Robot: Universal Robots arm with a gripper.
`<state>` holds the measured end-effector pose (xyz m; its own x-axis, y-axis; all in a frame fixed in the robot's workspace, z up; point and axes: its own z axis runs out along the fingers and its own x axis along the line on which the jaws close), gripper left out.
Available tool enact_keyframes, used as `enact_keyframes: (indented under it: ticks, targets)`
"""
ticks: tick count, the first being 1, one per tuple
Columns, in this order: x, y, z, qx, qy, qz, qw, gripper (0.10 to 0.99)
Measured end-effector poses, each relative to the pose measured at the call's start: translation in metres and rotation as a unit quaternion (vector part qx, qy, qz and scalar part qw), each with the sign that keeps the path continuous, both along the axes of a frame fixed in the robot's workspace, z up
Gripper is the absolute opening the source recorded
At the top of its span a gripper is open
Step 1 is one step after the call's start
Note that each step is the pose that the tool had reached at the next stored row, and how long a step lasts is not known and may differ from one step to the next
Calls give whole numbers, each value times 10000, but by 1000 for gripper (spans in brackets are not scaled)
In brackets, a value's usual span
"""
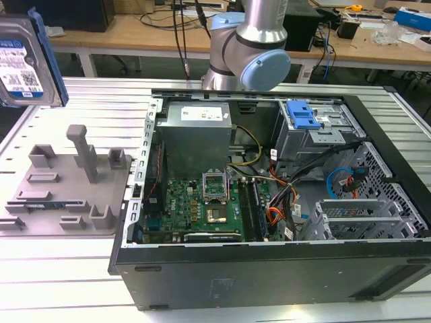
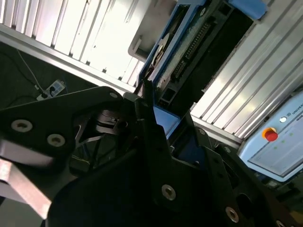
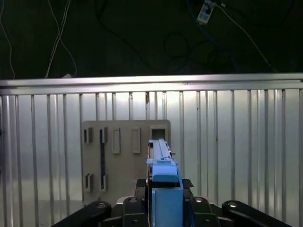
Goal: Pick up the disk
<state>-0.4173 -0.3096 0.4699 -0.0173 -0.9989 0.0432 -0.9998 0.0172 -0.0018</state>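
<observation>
- The disk (image 1: 25,57) is off the table: in the exterior view it hangs high at that view's upper left, standing on edge, label face toward the camera, with nothing beneath it touching it.
- In the first wrist view the disk (image 3: 162,163) is seen edge-on, its blue side rail running up out of the gripper (image 3: 165,201), whose black fingers close on either side of it; the grip looks firm and centred.
- The second wrist view agrees: the dark fingers (image 2: 147,111) clamp the lower end of the disk (image 2: 189,52), connector end and blue rail showing above them.
- The grey fixture (image 1: 71,185) lies below, near the slatted table's (image 1: 67,262) edge at the exterior view's left, its slots and upright posts bare but for a thin dark strip in one pair of slots; the disk is well clear of it.
- The open computer case (image 1: 269,202) sits on the middle of the table, apart from the disk.
- Judgement: the pick-up is essentially accomplished, since the disk is gripped and lifted. Nothing of the stated task appears left, other than keeping hold.
</observation>
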Motion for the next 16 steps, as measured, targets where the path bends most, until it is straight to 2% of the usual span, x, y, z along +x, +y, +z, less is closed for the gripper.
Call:
enact_keyframes:
  ticks: [2,5,6,16]
  targets:
    - [1,-9,124,0,1,0,10000,365]
    - [0,-22,274,0,1,1,10000,365]
    - [1,-27,303,4,1,1,10000,365]
    - [0,-28,305,10,1,1,10000,365]
